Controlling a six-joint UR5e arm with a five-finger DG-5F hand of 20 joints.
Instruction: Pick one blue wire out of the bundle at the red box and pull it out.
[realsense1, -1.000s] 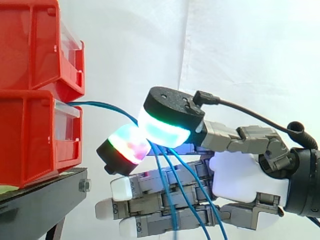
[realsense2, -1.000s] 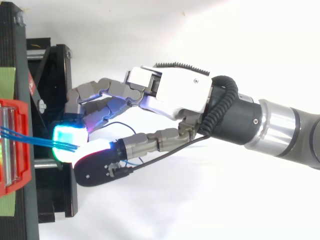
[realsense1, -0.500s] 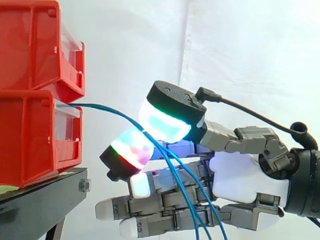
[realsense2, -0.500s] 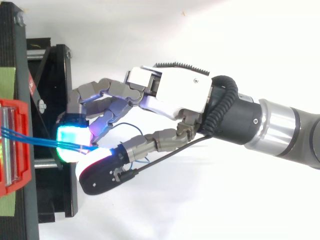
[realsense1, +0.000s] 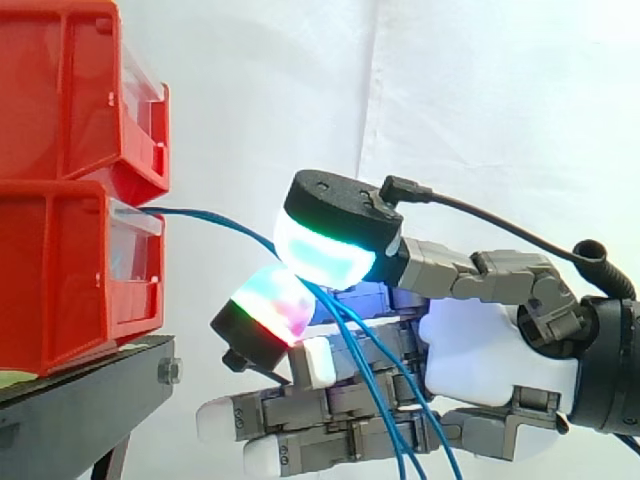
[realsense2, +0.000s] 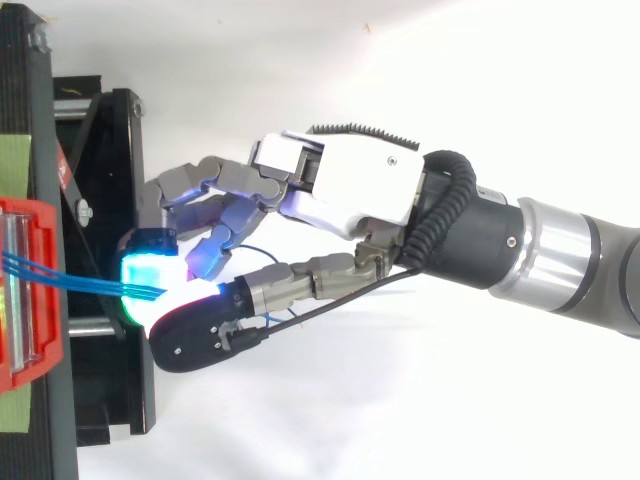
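Since the blue wire (realsense1: 200, 213) leaves the front of the lower red bin (realsense1: 60, 270) and runs nearly level toward the view's right, your pull should follow that same line, straight away from the bin. Your hand (realsense1: 480, 350) sits just right of the bin at the far end of that stretch, its thumb and a finger curled so that their glowing pads (realsense1: 325, 250) pinch the wire between them. Past the pinch, blue strands droop over the straighter fingers below. Seen from above, several strands (realsense2: 60, 278) leave the bin side by side, so you cannot tell whether just one is pinched. No writing is legible anywhere.
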